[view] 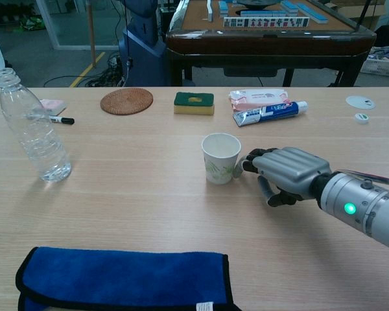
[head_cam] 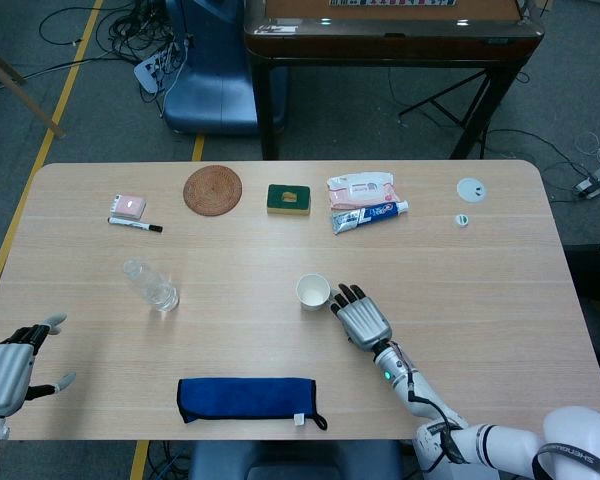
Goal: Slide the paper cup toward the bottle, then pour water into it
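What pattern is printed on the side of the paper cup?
A green leafy plant print on the white paper cup, seen best in the chest view.
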